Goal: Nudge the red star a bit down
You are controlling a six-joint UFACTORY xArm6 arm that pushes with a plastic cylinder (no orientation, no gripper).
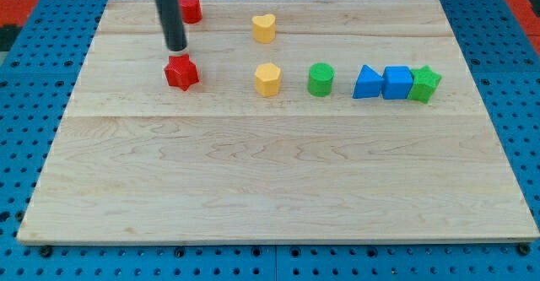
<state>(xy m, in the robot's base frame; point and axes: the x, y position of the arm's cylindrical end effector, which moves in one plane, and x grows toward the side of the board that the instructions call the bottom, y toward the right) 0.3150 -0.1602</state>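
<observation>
The red star (181,72) lies on the wooden board (278,188) at the upper left. My tip (175,48) stands just above the star in the view, touching or nearly touching its top edge. The dark rod rises from there to the view's top. A second red block (191,8), its shape unclear, sits at the view's top beside the rod, partly hidden by it.
A yellow heart (264,27) and a yellow block (267,79) lie right of the star. Further right in a row are a green cylinder (321,79), a blue triangle (366,83), a blue cube (396,83) and a green star (425,84).
</observation>
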